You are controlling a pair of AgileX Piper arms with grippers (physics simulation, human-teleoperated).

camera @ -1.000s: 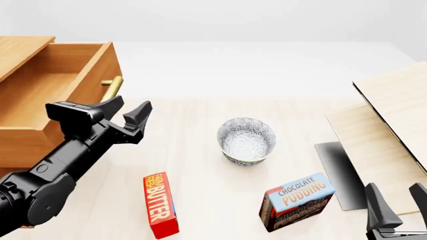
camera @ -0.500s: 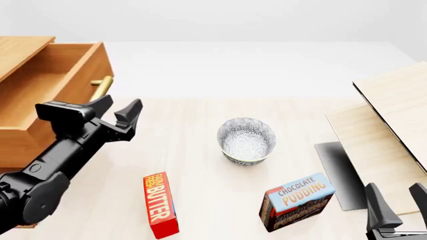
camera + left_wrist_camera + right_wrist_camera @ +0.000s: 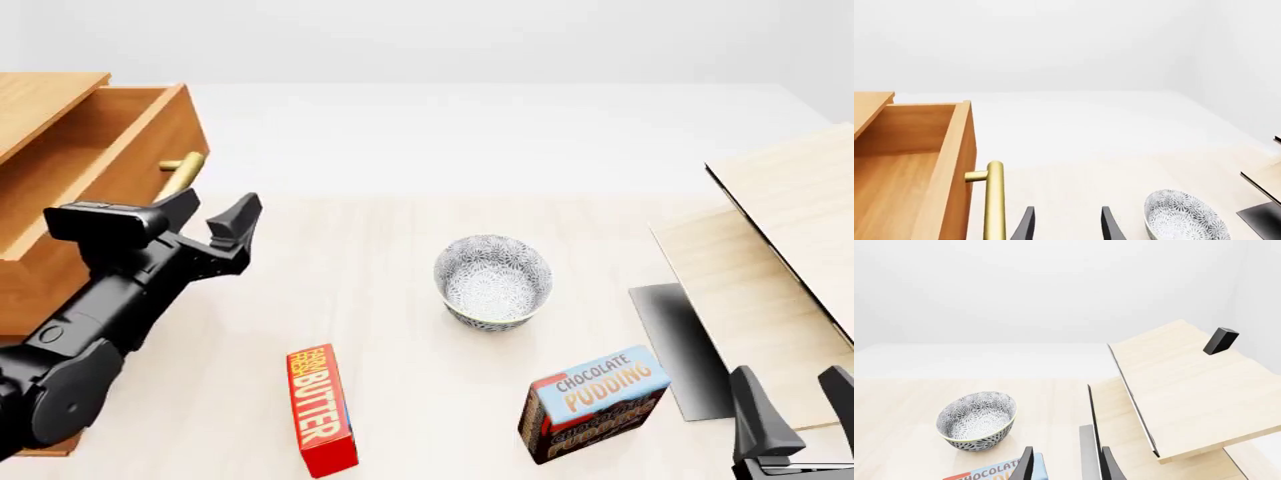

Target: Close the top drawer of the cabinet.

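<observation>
Since a second ago my left gripper [image 3: 211, 219] has slid toward the upper left of the front view, and the top drawer [image 3: 94, 165] has gone back with it, its front now nearer the cabinet [image 3: 40, 100]; the drawer is not fully shut, its wooden inside showing at the upper left of the frame; the brass handle [image 3: 178, 172] sits just beyond the left fingers, close to them, though I cannot tell whether they touch it; the left jaws stand wide apart with nothing between them; in the left wrist view the handle [image 3: 993, 200] runs beside the two dark fingertips [image 3: 1024, 227]. My right gripper [image 3: 798, 412] rests at the lower right corner of the front view, fingers spread moderately and holding nothing, over the pale wood panels [image 3: 774, 270] and the dark tray [image 3: 674, 340]. On the table [image 3: 400, 260], the patterned bowl [image 3: 493, 281] sits at centre; the red butter box [image 3: 319, 409] lies at lower centre-left; the chocolate pudding box [image 3: 595, 400] lies at lower right of centre.
</observation>
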